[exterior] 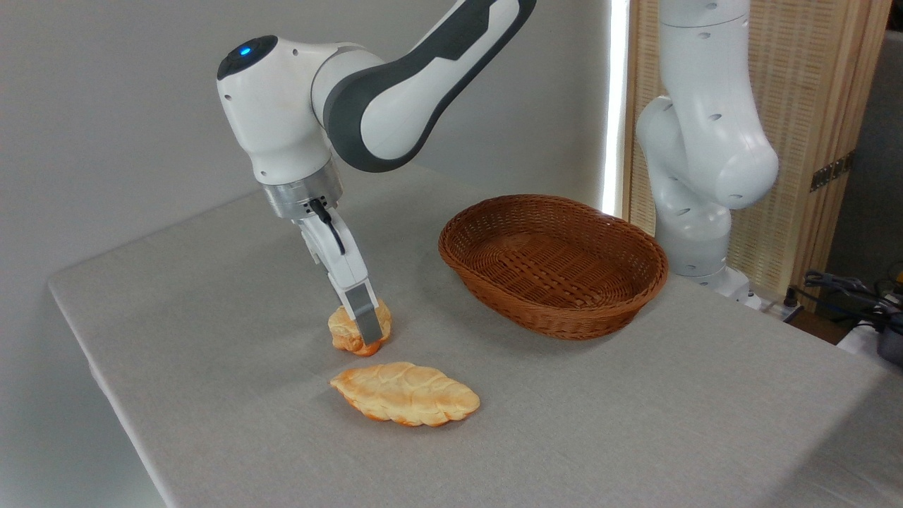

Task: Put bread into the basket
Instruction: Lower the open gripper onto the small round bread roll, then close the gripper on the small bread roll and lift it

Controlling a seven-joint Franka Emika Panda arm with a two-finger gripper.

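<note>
Reaching down from the upper left, the white arm tilts its hand (368, 330) steeply onto the bun (350, 330), which sits on the grey worktop (635, 409) toward its left edge. The wicker basket (554, 262) stands well apart near the far edge, holding nothing. The fingers (366, 316) are open around the bun. A braided loaf (405, 393) lies just in front.

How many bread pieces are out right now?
2. The bun sits on the table at the gripper; the braided loaf lies just in front. None in the basket.
</note>
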